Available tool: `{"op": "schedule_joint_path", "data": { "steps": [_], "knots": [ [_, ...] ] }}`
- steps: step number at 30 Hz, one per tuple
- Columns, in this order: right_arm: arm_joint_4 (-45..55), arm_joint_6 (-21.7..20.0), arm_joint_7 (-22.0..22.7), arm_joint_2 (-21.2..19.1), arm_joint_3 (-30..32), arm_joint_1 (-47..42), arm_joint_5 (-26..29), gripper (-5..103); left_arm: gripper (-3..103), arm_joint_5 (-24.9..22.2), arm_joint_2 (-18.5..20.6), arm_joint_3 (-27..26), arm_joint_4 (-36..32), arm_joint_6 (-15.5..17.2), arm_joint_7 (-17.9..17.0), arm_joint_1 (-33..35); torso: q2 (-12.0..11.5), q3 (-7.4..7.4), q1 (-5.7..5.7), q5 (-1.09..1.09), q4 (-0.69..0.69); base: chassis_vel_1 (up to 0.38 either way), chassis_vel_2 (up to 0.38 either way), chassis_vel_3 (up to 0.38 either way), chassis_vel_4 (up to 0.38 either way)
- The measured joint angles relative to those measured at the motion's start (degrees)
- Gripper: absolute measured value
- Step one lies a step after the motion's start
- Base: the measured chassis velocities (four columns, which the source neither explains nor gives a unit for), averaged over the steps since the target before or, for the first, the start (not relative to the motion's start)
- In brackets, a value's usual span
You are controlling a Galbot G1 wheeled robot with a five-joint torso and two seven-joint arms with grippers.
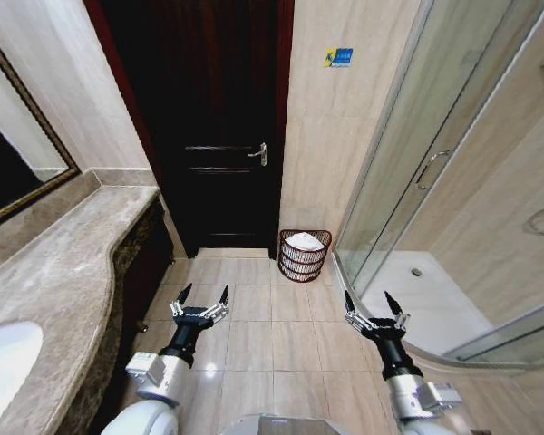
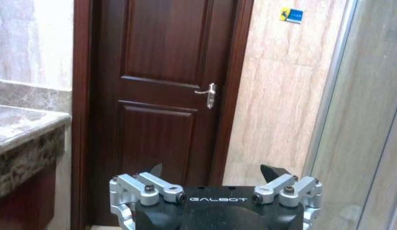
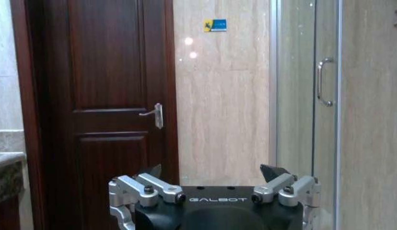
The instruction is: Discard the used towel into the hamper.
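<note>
The hamper [image 1: 304, 255] stood on the floor against the tiled wall, between the dark door [image 1: 208, 118] and the glass shower screen [image 1: 417, 172]. Something white lay inside it, probably the towel [image 1: 306, 241], though it was too far off to be sure. The left end effector [image 1: 200, 299] and right end effector [image 1: 373, 304] were held up at about door-handle height, both spread wide and empty, well short of the hamper, apparently parked. The marble counter [image 1: 63, 272] ran along the left.

Bathroom: dark wood door [image 1: 213, 127] top centre, beige tiled floor [image 1: 263, 335], marble worktop [image 1: 54, 272] left with mirror [image 1: 9, 163] above, glass shower enclosure [image 1: 435, 181] right.
</note>
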Motion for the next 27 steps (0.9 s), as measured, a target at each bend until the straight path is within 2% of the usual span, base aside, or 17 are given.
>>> {"op": "schedule_joint_path", "data": {
  "steps": [6,17,27],
  "knots": [
    [0.0,0.0,0.0,0.0,-0.01,0.0,0.0,100,100,0.0,0.0,-0.01,0.0,0.0,0.0,0.0,0.02,-0.01,-0.01,0.01,0.02,0.111,-0.021,-0.093,0.026],
    [0.0,0.0,0.0,0.0,0.01,0.01,0.0,100,100,0.0,-0.01,0.0,0.0,0.0,0.0,0.0,-0.02,0.02,0.06,0.02,0.02,-0.028,0.004,0.029,-0.002],
    [0.0,0.0,0.0,0.0,0.0,0.01,0.0,100,100,0.0,0.0,0.0,0.0,0.0,0.0,0.0,-0.02,0.02,0.04,0.01,0.02,0.096,-0.082,-0.104,0.083]
  ]
}}
